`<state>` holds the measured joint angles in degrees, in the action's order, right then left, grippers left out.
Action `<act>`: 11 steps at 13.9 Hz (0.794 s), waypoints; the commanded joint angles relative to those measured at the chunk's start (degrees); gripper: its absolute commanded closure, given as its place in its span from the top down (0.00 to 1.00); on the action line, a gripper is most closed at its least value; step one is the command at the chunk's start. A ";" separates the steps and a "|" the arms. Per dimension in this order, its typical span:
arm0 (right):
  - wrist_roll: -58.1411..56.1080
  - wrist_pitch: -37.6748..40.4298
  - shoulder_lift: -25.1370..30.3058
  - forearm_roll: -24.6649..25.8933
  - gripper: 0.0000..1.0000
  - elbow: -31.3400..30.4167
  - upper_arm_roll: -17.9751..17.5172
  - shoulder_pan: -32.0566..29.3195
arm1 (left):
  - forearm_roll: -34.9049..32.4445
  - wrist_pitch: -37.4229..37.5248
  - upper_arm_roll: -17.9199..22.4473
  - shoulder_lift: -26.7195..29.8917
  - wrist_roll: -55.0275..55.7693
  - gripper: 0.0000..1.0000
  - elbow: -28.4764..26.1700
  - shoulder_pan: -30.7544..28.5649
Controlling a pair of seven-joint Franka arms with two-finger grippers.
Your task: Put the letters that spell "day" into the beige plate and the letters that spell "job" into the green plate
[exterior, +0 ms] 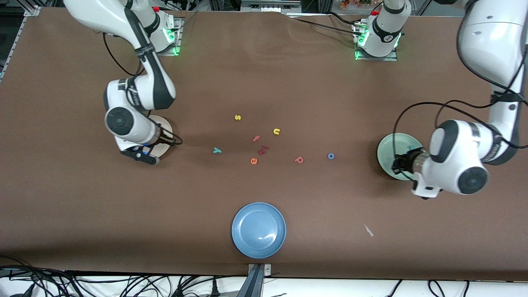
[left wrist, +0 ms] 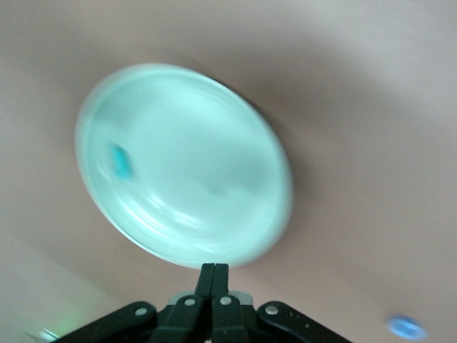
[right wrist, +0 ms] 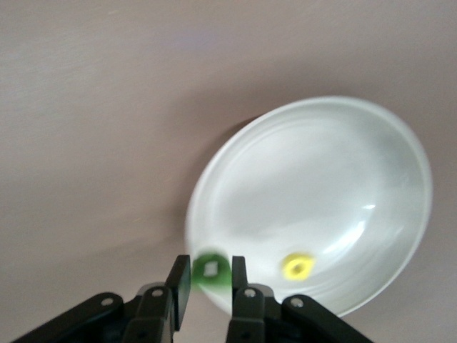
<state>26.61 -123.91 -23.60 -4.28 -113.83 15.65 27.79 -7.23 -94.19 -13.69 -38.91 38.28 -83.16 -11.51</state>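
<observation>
My right gripper (right wrist: 208,266) hangs over the rim of the beige plate (right wrist: 321,171), part open above the green a (right wrist: 212,276). The yellow d (right wrist: 297,266) lies in that plate. Under the right arm, only an edge of the beige plate (exterior: 161,122) shows in the front view. My left gripper (left wrist: 214,271) is shut and empty just off the rim of the green plate (left wrist: 200,164), where the teal j (left wrist: 120,161) lies. On the table between the plates lie the teal y (exterior: 217,150), the pinkish-red b (exterior: 299,159) and the blue o (exterior: 331,156).
Stray letters lie mid-table: a yellow s (exterior: 237,117), a yellow n (exterior: 276,131), a pink f (exterior: 256,138), a red piece (exterior: 263,149) and an orange e (exterior: 253,161). A blue plate (exterior: 258,229) sits close to the front camera. A white scrap (exterior: 368,230) lies toward the left arm's end.
</observation>
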 commanded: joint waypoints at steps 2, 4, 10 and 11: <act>-7.00 -2.29 -1.88 -0.64 0.30 -1.82 1.57 -1.85 | -3.41 -2.91 -0.64 0.68 -10.84 0.00 -5.33 -6.67; -8.32 -3.79 -1.80 -0.73 0.30 -3.32 1.66 -1.95 | -4.02 -7.91 -0.64 0.15 -10.86 0.00 -8.40 -7.30; -6.49 2.77 0.04 -0.99 0.99 1.31 1.14 -1.68 | -3.93 -9.09 -1.25 1.19 -9.89 1.00 -9.48 -6.60; -4.65 4.80 -0.04 -1.69 0.99 3.33 0.35 -1.42 | -3.85 -8.13 -2.64 2.34 -9.45 1.00 -9.12 -5.90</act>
<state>20.10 -123.61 -24.75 -4.60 -113.65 17.02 25.89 -9.22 -103.70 -14.91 -39.76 27.90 -92.23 -18.59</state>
